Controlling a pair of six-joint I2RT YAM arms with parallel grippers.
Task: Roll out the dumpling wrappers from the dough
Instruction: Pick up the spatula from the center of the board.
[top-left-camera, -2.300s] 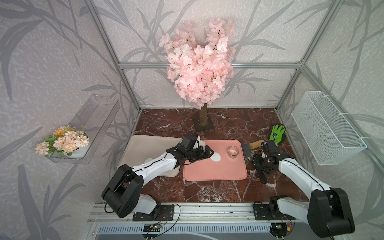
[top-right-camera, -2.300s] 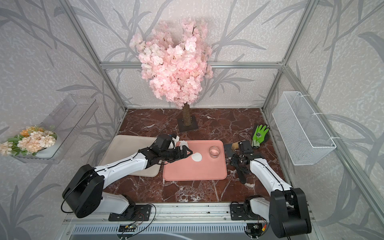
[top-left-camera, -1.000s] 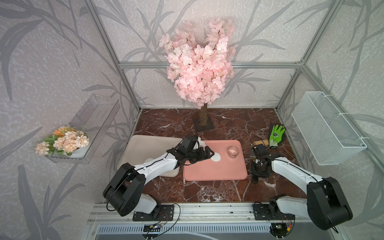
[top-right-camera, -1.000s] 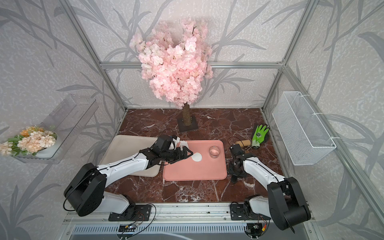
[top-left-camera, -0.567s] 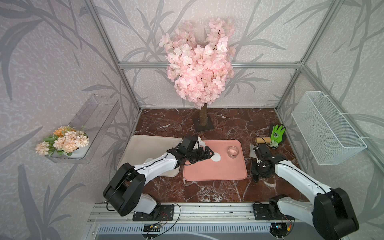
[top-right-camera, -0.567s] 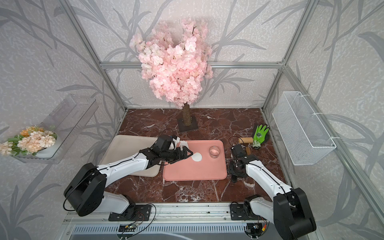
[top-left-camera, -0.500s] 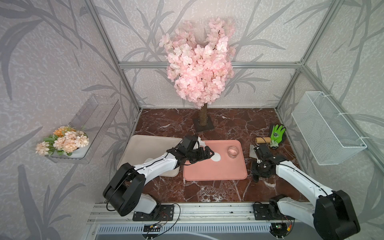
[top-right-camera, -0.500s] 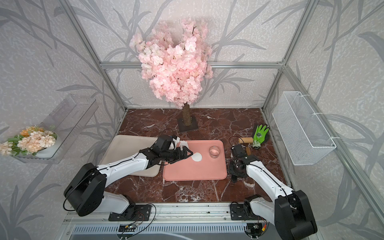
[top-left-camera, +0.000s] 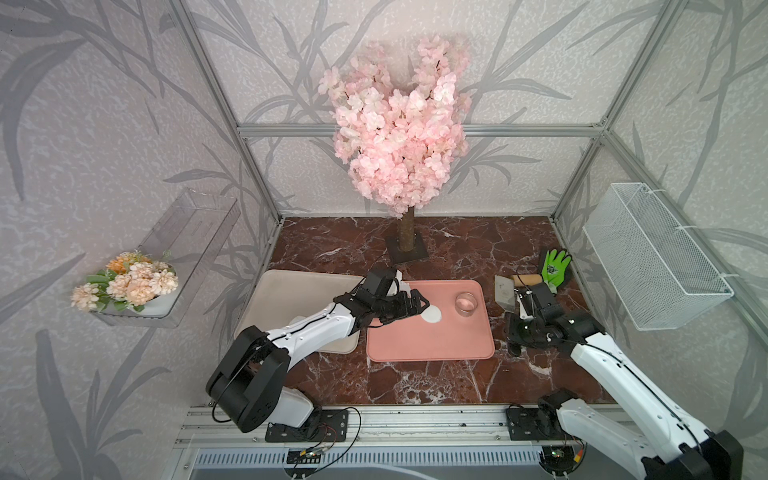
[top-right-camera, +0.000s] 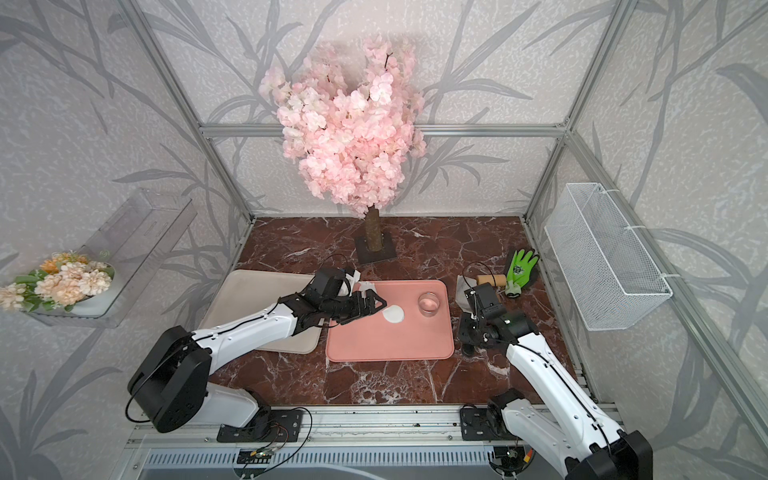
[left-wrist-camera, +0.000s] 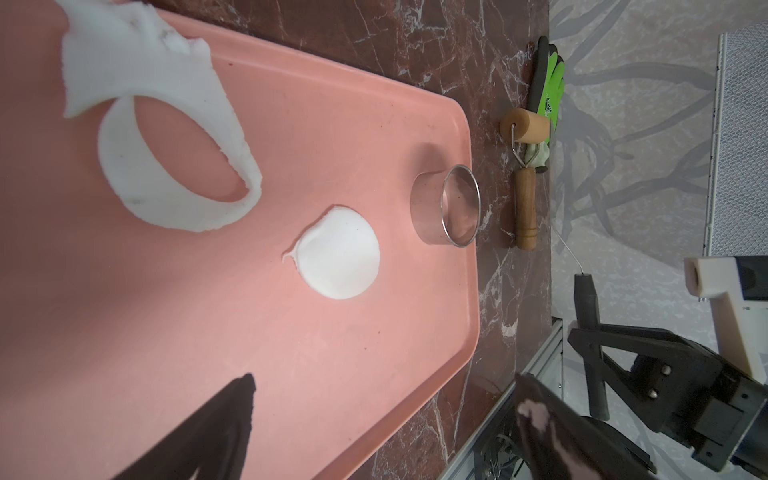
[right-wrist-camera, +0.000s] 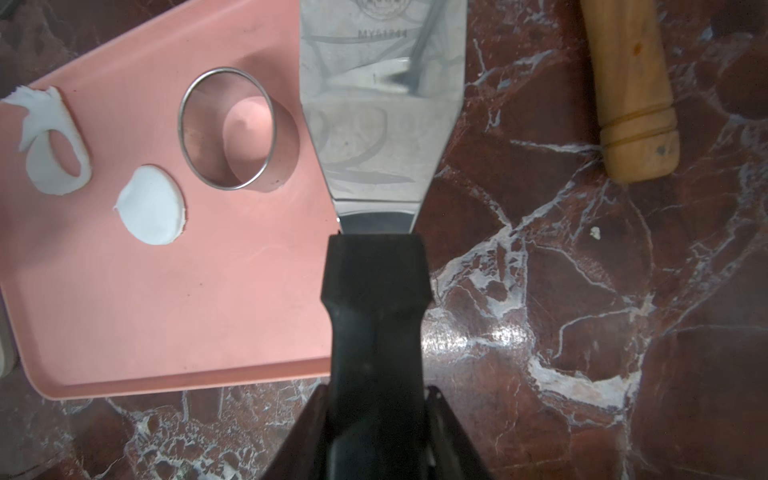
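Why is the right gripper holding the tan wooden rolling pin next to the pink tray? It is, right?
No. The right wrist view shows the right gripper shut on a black-handled metal scraper next to the pink tray; the tan wooden rolling pin lies untouched.

We see a round white dumpling wrapper (left-wrist-camera: 338, 253) lying flat on the pink tray (left-wrist-camera: 332, 374), between a curled white dough loop (left-wrist-camera: 137, 62) and the metal ring cutter (left-wrist-camera: 428, 208), while a wooden rolling pin (left-wrist-camera: 524, 199) and a green glove (left-wrist-camera: 550, 79) rest beyond on the marble tabletop (left-wrist-camera: 515, 291).
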